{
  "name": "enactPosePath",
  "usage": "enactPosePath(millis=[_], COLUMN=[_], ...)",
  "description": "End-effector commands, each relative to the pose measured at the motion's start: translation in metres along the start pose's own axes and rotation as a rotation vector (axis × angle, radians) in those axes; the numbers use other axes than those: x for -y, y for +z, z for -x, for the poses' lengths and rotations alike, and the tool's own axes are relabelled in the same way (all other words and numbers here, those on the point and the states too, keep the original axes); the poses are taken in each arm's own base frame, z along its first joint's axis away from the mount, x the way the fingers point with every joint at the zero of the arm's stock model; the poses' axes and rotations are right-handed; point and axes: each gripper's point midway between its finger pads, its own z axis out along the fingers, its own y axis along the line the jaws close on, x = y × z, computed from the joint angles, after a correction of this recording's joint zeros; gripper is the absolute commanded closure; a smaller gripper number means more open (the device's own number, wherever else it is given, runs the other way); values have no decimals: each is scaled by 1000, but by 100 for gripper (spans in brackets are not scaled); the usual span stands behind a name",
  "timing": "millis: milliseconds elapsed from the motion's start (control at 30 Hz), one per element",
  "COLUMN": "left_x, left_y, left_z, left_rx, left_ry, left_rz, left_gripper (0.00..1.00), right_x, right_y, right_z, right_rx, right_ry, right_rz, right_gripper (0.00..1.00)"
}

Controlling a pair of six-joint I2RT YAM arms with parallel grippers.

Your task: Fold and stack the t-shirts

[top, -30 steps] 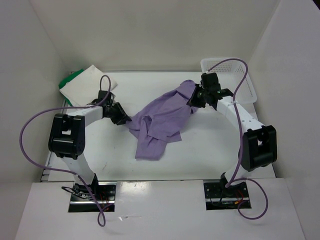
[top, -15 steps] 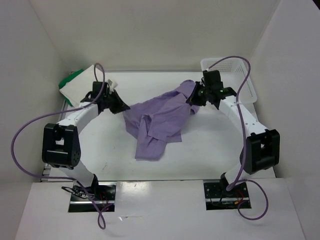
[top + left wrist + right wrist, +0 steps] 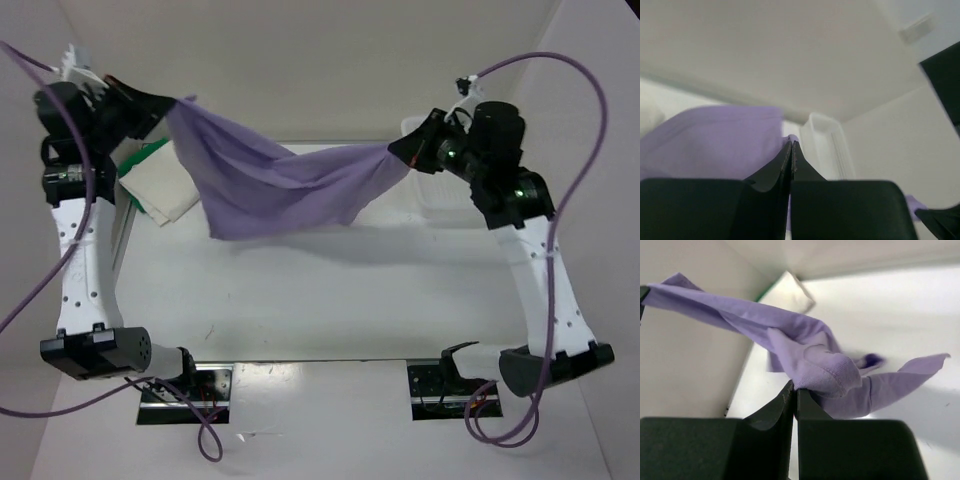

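So I'm at the spread-out step: left gripper and right gripper both clamped on the purple shirt held midair, next I'd lay it flat to fold.

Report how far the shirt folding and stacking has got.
Done: the folded cream-white cloth t-shirt lies on the bright green cloth t-shirt at the far left. In hand: the pale lavender cloth t-shirt hangs stretched between the left gripper and right gripper, both shut on it. Left: folding it and adding it to the stack.
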Motion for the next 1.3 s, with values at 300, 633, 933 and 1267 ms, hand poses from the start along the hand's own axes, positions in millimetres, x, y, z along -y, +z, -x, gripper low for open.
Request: enactPosePath(millis=[300, 633, 933, 1267], left_x=[91, -131, -177, -149], left_y=[-68, 111, 235, 181], left_z=[70, -94, -161, -131], left_rx=[200, -316, -455, -370], left_ry=[206, 21, 38, 124], left_rz=[-79, 205, 227, 244], left_gripper=[100, 100, 100, 0], right_x=[-77, 124, 210, 225], right_y=[-89, 38, 107, 120], right_z=[13, -117, -116, -80], right_rx=[31, -286, -299, -197], right_ry=[-110, 198, 280, 276], right_rz=[268, -100, -300, -407], right_gripper=[93, 95, 98, 78])
